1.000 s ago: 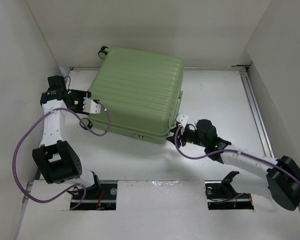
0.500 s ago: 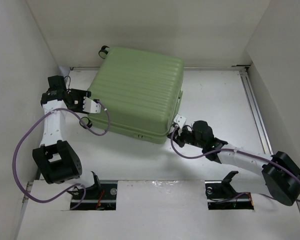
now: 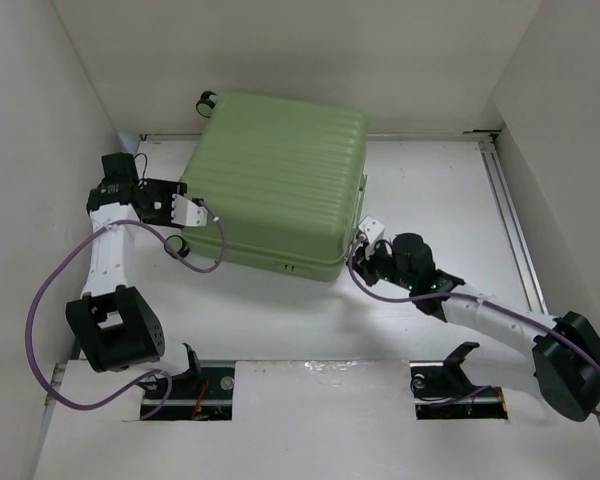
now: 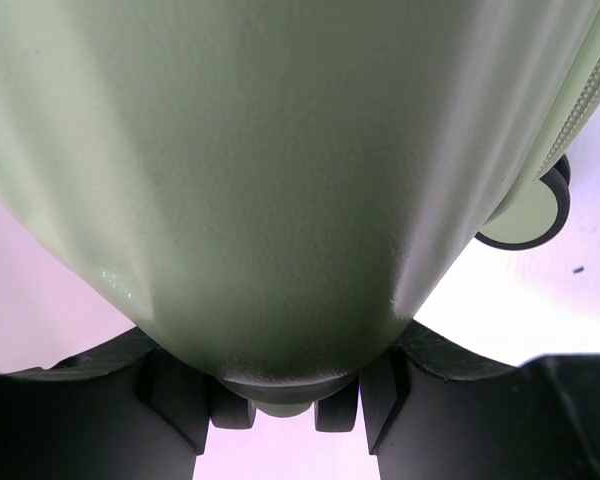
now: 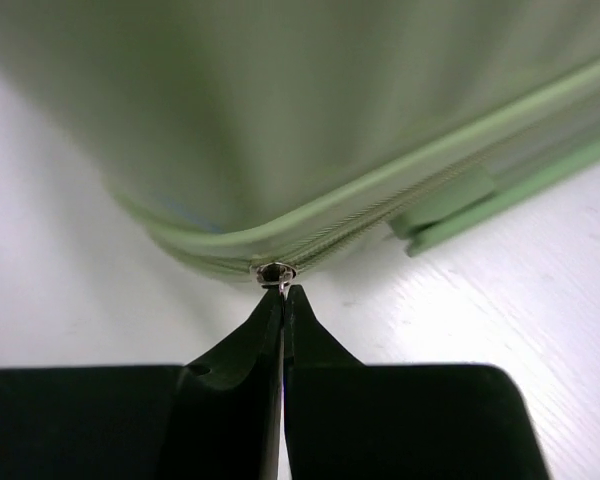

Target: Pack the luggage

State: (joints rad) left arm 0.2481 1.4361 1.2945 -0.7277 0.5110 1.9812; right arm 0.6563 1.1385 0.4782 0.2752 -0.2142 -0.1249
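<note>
The luggage (image 3: 275,170) is a pale green ribbed suitcase lying flat and closed at the back middle of the table. My left gripper (image 3: 190,212) is at its left corner. In the left wrist view the rounded corner (image 4: 280,150) sits between the fingers (image 4: 385,400), which clamp it. My right gripper (image 3: 368,230) is at the near right corner. In the right wrist view its tips (image 5: 283,295) are shut on the small metal zipper pull (image 5: 276,272) on the green zipper line of the shell (image 5: 280,100).
A wheel (image 3: 207,101) sticks out at the suitcase's far left corner, and another shows in the left wrist view (image 4: 525,212). White walls stand close on the left, back and right. A metal rail (image 3: 510,215) runs along the table's right side.
My right gripper has moved a little up and right along the suitcase's near right corner with the zipper pull. The suitcase has shifted slightly. The left gripper stays at the left corner.
</note>
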